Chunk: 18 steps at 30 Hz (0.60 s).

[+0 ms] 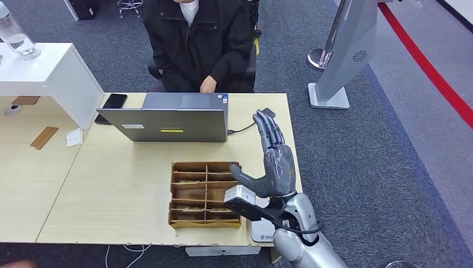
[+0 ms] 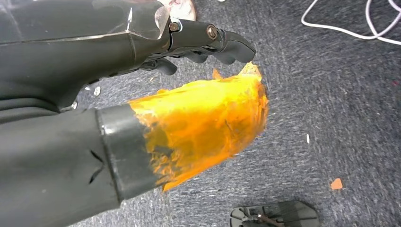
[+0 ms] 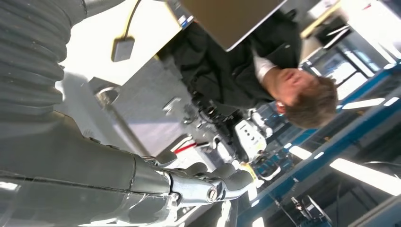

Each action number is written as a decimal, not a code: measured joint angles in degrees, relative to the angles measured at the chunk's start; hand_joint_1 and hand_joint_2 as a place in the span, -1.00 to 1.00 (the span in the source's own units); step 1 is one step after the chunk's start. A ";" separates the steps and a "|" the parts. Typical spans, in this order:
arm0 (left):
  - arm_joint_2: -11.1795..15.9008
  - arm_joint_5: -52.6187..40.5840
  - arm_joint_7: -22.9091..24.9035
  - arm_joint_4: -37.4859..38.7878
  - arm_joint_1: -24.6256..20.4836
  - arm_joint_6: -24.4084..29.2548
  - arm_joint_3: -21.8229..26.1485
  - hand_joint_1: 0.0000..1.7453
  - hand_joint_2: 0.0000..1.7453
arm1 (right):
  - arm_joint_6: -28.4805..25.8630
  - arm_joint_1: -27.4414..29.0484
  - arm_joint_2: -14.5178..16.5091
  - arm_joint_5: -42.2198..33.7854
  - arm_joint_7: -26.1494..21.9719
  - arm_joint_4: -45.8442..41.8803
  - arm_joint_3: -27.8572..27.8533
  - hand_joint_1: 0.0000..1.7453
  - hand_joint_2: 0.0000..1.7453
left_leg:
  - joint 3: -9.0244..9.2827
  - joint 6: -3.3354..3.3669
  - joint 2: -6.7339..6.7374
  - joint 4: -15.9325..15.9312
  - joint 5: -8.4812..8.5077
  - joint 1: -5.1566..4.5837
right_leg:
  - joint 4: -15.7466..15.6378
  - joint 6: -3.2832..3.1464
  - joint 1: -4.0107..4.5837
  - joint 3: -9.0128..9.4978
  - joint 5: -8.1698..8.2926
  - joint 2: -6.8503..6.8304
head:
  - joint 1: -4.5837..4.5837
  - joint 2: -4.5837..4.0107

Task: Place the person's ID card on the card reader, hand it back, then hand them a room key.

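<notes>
My right hand [image 1: 276, 159] is raised over the right end of the table, palm down, fingers stretched toward the person [image 1: 195, 39] and thumb spread; it holds nothing. In the right wrist view its fingers [image 3: 222, 182] are bare, with the person [image 3: 265, 71] beyond them. A white card reader [image 1: 261, 230] lies at the table's front edge, partly hidden under my right wrist. The wooden tray [image 1: 179, 192] of key cards sits just left of that hand. My left hand [image 2: 198, 118] hangs over the grey carpet, its thumb wrapped in orange tape, gripping nothing.
A grey laptop [image 1: 167, 120] stands open between the tray and the seated person, whose hand [image 1: 207, 85] rests behind it. Its cable runs to a black adapter [image 1: 268, 113] near my fingertips. A phone [image 1: 114, 101] lies left of the laptop. A grey stand [image 1: 340, 61] rises at the right.
</notes>
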 joint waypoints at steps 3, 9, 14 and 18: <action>0.03 0.26 -0.11 0.00 0.32 0.25 0.59 -1.00 -1.00 | -0.03 2.34 -0.66 -2.89 -2.69 -2.86 0.59 -1.00 1.00 | 0.00 0.00 0.01 0.00 0.00 0.00 | 0.00 0.00 0.00 0.00 0.00 0.01 | 0.01 0.00; 0.07 0.39 -0.29 0.00 0.65 0.43 1.21 -1.00 -1.00 | -0.03 5.91 -1.93 -5.64 -5.89 -7.23 1.86 -1.00 1.00 | 0.00 0.00 0.01 0.00 0.00 0.00 | 0.00 0.00 0.00 0.00 0.00 0.01 | 0.00 0.00; 0.07 0.50 -0.09 0.00 0.67 0.56 1.51 -1.00 -1.00 | 0.31 7.49 -2.71 -5.49 -6.56 -9.08 2.71 -1.00 1.00 | 0.01 0.00 0.01 0.00 0.00 0.00 | 0.00 0.00 0.00 0.01 0.00 0.01 | 0.00 0.00; -0.02 0.56 0.01 0.00 0.67 1.24 2.07 -1.00 -1.00 | 1.57 8.02 -3.85 -2.99 -5.69 -9.48 3.52 -1.00 1.00 | 0.01 0.00 0.01 0.00 0.00 0.00 | 0.00 0.00 0.00 0.01 0.00 0.01 | 0.00 0.00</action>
